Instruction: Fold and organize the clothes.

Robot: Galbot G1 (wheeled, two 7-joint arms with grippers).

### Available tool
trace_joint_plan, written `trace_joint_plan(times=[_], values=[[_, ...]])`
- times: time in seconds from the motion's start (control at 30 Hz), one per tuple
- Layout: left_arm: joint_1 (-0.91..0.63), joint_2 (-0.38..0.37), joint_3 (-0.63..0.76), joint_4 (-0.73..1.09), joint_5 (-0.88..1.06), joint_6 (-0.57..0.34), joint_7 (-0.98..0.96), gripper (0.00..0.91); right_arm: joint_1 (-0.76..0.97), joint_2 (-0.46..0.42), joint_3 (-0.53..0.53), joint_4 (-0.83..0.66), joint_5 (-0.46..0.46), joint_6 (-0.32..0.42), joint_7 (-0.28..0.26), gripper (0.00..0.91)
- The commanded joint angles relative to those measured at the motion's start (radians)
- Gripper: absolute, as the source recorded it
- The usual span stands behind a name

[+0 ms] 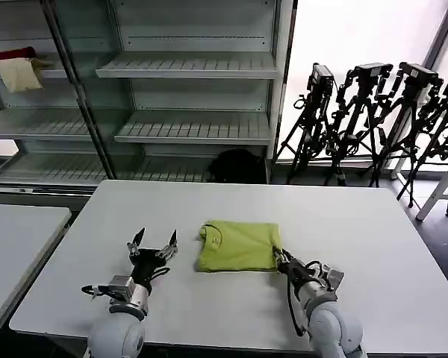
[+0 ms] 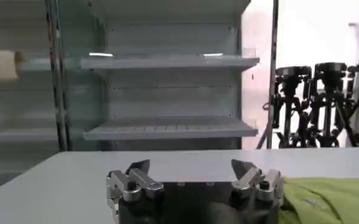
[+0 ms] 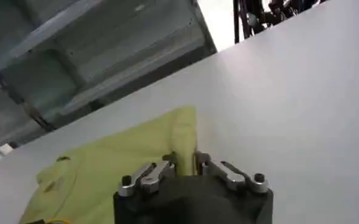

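The clothes are one lime yellow-green T-shirt [image 1: 239, 245], folded into a compact rectangle in the middle of the white table [image 1: 358, 224]. My right gripper [image 1: 278, 259] is at the shirt's near right corner, shut on a pinch of its edge; the right wrist view shows that fabric [image 3: 130, 164] between the jaws of the right gripper [image 3: 184, 163]. My left gripper [image 1: 156, 239] stands open just left of the shirt, a short gap away, nothing between its fingers. In the left wrist view, the left gripper [image 2: 191, 168] hovers over bare table with the shirt [image 2: 328, 198] beside it.
Metal shelving [image 1: 187, 97] stands behind the table, with a red cloth [image 1: 12, 54] and a cream-beige cloth [image 1: 20, 74] on an upper left shelf. Black tripods [image 1: 381, 112] cluster at the back right. A second white table [image 1: 15, 246] adjoins on the left.
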Motion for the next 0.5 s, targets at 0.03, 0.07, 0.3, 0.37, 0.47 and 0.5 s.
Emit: trace_joint_plan(times=[0.03, 0.07, 0.3, 0.37, 0.47, 0.5], values=[[0.0, 0.011, -0.029, -0.026, -0.101, 0.004, 0.015, 0.907, -0.058, -0.081, 0.074, 0.15, -0.386, 0.017, -0.176, 0.907], [0.001, 0.016, -0.036, -0.032, -0.123, 0.006, 0.022, 0.907, -0.065, -0.097, 0.092, 0.155, -0.43, 0.034, -0.189, 0.907], [-0.011, 0.055, -0.121, -0.015, -0.294, 0.048, 0.075, 0.907, -0.108, -0.246, 0.274, 0.077, -0.559, 0.164, -0.222, 0.907], [-0.011, 0.074, -0.14, -0.002, -0.334, 0.053, 0.094, 0.907, -0.108, -0.275, 0.313, 0.04, -0.491, 0.157, -0.22, 0.907], [-0.005, 0.105, -0.166, 0.003, -0.386, 0.052, 0.109, 0.907, -0.104, -0.308, 0.363, 0.007, -0.422, 0.131, -0.237, 0.907], [-0.004, 0.116, -0.182, 0.005, -0.406, 0.05, 0.113, 0.907, -0.104, -0.313, 0.375, -0.002, -0.412, 0.134, -0.251, 0.907]])
